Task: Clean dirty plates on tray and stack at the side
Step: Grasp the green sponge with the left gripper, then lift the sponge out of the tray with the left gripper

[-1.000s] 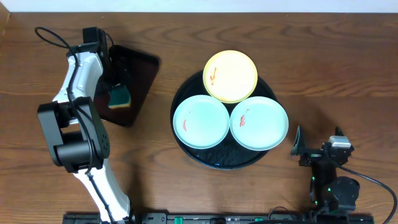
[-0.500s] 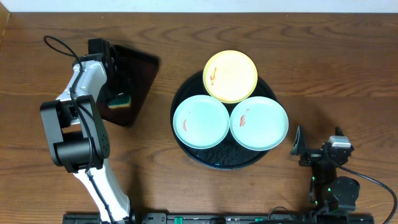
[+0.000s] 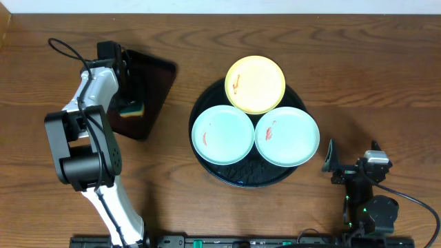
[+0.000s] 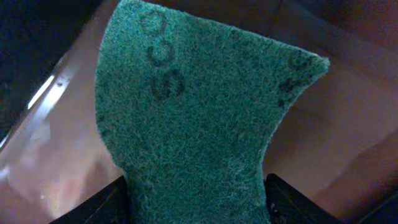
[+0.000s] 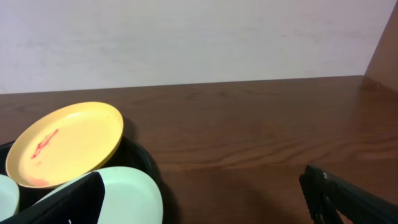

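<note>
Three plates lie on the round black tray [image 3: 241, 180]: a pale yellow plate [image 3: 255, 84] at the back, a mint plate [image 3: 222, 133] front left and another mint plate [image 3: 287, 136] front right, each with a red smear. My left gripper [image 3: 129, 103] is down over the small dark rectangular tray [image 3: 150, 86], shut on a green-and-yellow sponge [image 3: 131, 108]. In the left wrist view the green pad [image 4: 199, 112] fills the gap between both fingers [image 4: 106, 208] and is pinched narrower there. My right gripper [image 3: 351, 160] stands open right of the round tray, holding nothing [image 5: 205, 205].
The right wrist view shows the yellow plate [image 5: 68, 143], a mint plate [image 5: 130, 199] and the tray rim [image 5: 140, 155] to its left, with wooden tabletop [image 5: 249, 143] ahead and a pale wall behind. A cable [image 3: 65, 47] loops from the left arm.
My left gripper has dropped onto the sponge in the rectangular tray and its jaws have narrowed around it. The right arm and the plates have not moved.
</note>
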You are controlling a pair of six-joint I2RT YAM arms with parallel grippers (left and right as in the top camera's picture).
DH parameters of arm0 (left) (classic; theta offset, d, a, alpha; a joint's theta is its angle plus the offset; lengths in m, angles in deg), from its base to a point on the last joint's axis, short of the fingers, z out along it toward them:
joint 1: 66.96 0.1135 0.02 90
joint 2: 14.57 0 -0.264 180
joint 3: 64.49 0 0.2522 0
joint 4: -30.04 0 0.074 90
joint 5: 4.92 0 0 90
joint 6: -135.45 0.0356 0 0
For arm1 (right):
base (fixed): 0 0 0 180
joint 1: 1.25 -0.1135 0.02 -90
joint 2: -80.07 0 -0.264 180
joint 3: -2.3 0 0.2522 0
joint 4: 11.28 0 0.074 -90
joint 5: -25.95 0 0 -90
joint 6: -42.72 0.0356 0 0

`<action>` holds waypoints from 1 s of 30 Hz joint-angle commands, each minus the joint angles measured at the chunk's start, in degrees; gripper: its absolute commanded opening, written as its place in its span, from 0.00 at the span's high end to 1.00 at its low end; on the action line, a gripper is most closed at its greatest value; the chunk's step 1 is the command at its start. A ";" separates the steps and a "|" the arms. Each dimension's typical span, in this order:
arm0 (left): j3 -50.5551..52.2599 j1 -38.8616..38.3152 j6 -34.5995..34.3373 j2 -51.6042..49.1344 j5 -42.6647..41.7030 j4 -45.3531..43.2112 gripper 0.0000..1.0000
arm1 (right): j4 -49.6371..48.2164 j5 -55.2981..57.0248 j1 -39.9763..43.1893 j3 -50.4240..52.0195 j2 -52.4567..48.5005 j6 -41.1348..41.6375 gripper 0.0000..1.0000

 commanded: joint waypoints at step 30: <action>0.13 0.04 0.26 1.42 2.43 -4.22 0.67 | 0.15 -0.07 0.57 0.20 0.13 -0.85 0.01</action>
